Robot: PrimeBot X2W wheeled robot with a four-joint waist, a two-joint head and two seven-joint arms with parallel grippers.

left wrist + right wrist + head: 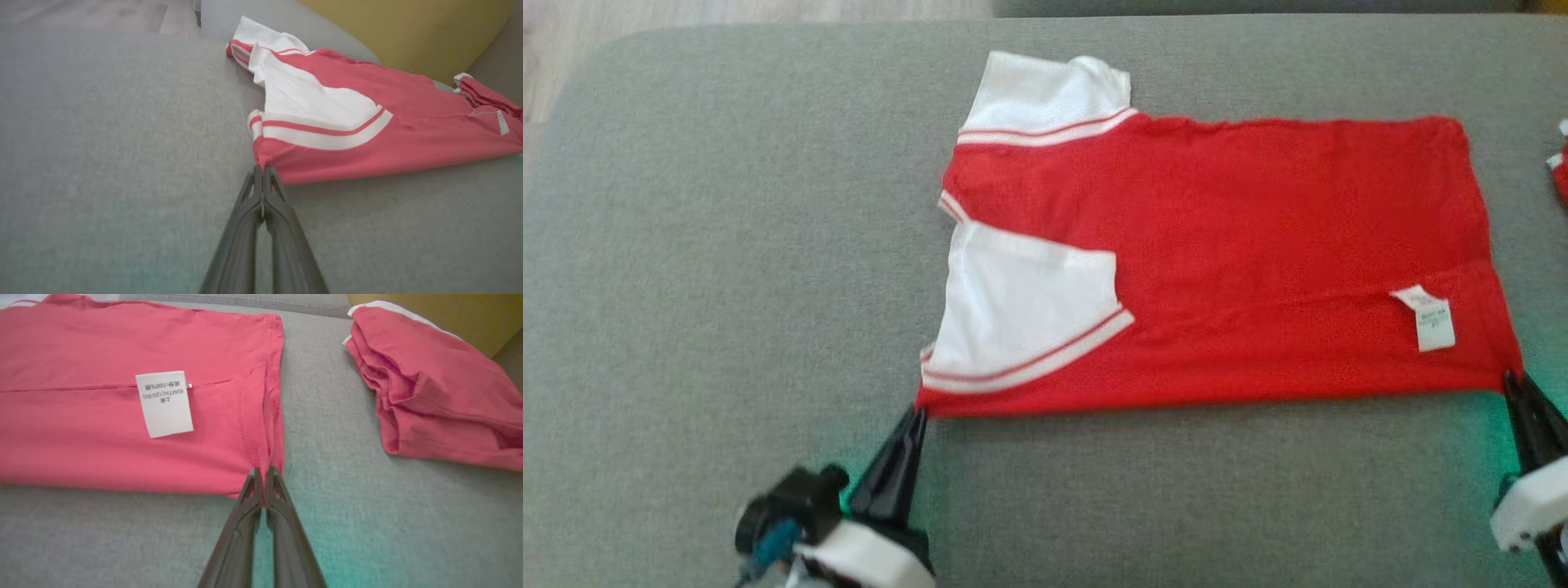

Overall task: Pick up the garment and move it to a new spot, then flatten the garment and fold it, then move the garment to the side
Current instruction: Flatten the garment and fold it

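Observation:
The garment (1258,245) is a red shirt with white striped sleeves, lying flat on the grey cushion with its near sleeve folded in at the left and a white label (1427,314) near the right end. My left gripper (918,413) is shut on the garment's near left corner (269,161). At the near right corner (265,473), my right gripper (1512,377) is shut on the hem. In both wrist views the dark fingers (249,196) (250,488) meet at the cloth's edge.
A second folded red garment (433,392) lies on the cushion just right of the held hem and peeks in at the head view's right edge (1560,167). A yellow cushion (400,32) stands behind. Bare grey cushion (727,245) stretches to the left; wooden floor (727,12) lies beyond.

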